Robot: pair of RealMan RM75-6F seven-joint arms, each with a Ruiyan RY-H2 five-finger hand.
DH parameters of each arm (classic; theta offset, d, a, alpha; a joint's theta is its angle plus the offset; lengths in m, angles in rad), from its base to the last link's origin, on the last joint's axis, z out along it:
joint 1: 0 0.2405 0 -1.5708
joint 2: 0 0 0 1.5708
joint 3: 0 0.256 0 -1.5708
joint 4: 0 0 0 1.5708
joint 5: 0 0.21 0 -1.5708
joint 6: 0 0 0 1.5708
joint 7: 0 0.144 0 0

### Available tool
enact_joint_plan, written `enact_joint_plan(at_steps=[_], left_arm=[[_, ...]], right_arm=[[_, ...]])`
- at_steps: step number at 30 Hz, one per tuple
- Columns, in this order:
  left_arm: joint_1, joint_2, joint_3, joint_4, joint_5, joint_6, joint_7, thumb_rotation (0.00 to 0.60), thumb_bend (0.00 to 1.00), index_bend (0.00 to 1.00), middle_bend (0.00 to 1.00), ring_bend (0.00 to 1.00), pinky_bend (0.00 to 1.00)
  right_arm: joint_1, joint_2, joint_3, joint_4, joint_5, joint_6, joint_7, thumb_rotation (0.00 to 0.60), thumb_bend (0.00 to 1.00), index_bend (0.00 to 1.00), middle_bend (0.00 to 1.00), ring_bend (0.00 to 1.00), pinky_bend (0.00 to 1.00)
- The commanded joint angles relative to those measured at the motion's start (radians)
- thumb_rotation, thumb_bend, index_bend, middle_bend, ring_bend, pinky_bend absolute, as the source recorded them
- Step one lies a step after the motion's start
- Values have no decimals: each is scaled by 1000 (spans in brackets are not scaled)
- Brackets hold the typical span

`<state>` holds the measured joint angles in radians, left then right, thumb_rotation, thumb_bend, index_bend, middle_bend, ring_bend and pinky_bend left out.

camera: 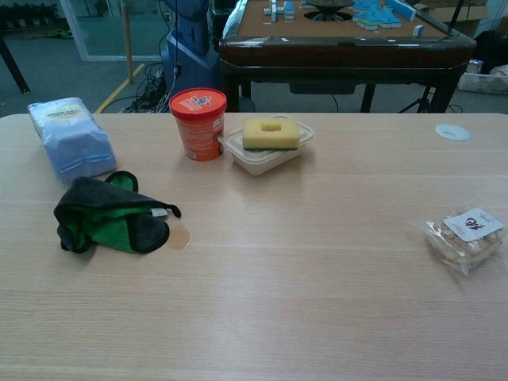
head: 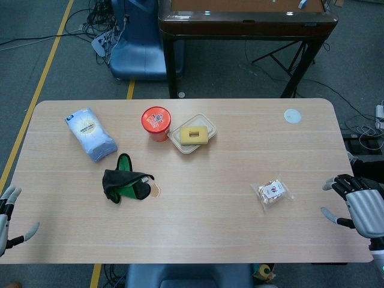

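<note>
I held the right hand (head: pixel 360 205) spread and empty off the table's (head: pixel 210 228) right edge, nearest the crinkled clear snack packet (head: pixel 275 192). The left hand (head: pixel 7 217) hung spread off the left edge, the soft black-green cloth (head: pixel 125 185) well apart.

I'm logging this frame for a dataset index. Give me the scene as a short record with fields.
left hand: open, at the table's left edge, holding nothing
right hand: open, at the right edge, nearest the snack packet
centre-left: black and green cloth
far side: red tub beside a tray with a yellow sponge
far left: blue-white packet
surface: wooden table
</note>
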<state>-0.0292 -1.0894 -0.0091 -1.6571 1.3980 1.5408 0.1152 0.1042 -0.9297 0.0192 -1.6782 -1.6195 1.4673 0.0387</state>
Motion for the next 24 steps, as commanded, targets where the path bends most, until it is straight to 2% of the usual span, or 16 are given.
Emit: enact_joint_plan(at_steps=[1,12,18,24], left_arm=[[-3,2,-3,-4,4,-5,1,600,208,81,55,130,324],[-78,39,-20,3,65,-101,-50,600,208,87,69,144,323],[-228,53,-57,40,111,-274,-71,600,208,107,141,201,323],[-365,36,-87,65,72,-470,-31,600,205,109,154,211,323]], right_arm=[[0,1,1,1,0,1,0,600,280,398,356,235,266],[-1,24,9,-25,-9,22,-20,600,280,398,356,236,266],[8,34,12,-45,-17,15,-38,600,280,398,356,235,266],[9,40,12,-57,-14,12,-50,600,280,398,356,235,266]])
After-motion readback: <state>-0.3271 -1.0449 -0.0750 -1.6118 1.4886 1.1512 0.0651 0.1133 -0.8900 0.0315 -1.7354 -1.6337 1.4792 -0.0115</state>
